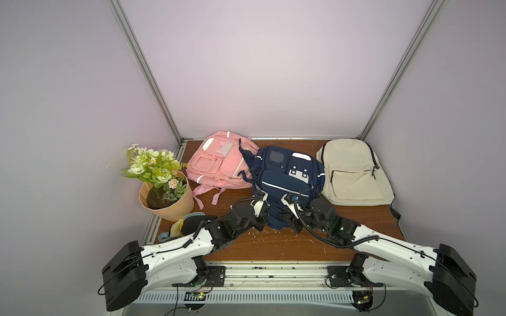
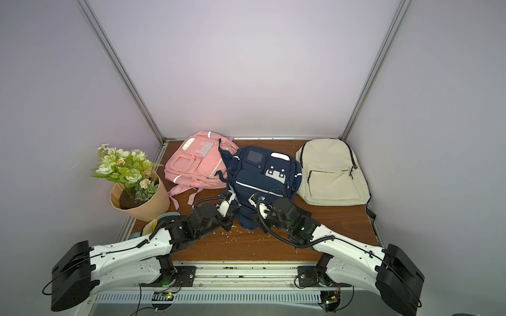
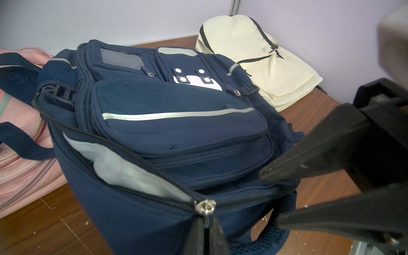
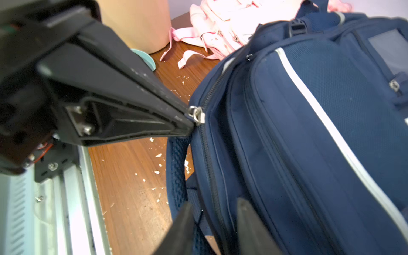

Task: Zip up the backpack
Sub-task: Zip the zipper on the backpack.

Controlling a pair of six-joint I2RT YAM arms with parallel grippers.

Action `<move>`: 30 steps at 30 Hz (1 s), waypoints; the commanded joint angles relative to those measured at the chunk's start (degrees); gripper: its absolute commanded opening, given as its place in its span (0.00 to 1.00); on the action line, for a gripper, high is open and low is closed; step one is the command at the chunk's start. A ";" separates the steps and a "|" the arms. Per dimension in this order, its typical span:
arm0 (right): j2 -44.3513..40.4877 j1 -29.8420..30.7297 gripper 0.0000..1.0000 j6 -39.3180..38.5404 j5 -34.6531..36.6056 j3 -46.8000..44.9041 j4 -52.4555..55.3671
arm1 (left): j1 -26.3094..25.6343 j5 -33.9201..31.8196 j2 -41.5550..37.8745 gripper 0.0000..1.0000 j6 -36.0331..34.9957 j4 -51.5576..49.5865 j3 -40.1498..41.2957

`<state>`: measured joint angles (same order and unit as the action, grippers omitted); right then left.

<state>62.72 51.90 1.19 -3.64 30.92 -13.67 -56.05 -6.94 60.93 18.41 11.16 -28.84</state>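
Where both top views look down, the navy backpack point(image 1: 284, 175) lies on the table point(image 1: 273, 249), between a pink backpack point(image 1: 219, 161) and a cream backpack point(image 1: 353, 172). From the left wrist, the left gripper point(image 3: 206, 218) is pinched tight on the zipper pull point(image 3: 205, 206); grey lining point(image 3: 123, 167) shows through the unzipped stretch beyond it. From the right wrist, the right gripper point(image 4: 214, 201) stands spread, the backpack's zipped edge between its fingers point(image 4: 183, 229).

Left arm point(image 1: 178, 247) and right arm point(image 1: 388, 246) extended forward, converging; left gripper point(image 3: 206, 220) pinched tight; right gripper point(image 4: 215, 202) jaws parted
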 commanded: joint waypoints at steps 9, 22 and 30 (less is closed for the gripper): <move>7.75 -0.12 0.25 0.30 0.96 5.58 -5.91 | -1.69 0.73 -0.92 0.00 -2.15 -0.18 -3.09; 2.59 0.18 0.00 3.27 15.97 3.73 6.41 | 1.82 -16.66 2.13 0.00 1.44 -15.26 -4.12; -0.23 3.30 0.00 4.21 19.28 3.78 12.17 | 4.20 -20.82 3.54 0.00 3.94 -17.36 -5.15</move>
<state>66.06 55.13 2.96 8.32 34.33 -10.44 -56.49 -12.21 63.40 21.08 4.27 -33.98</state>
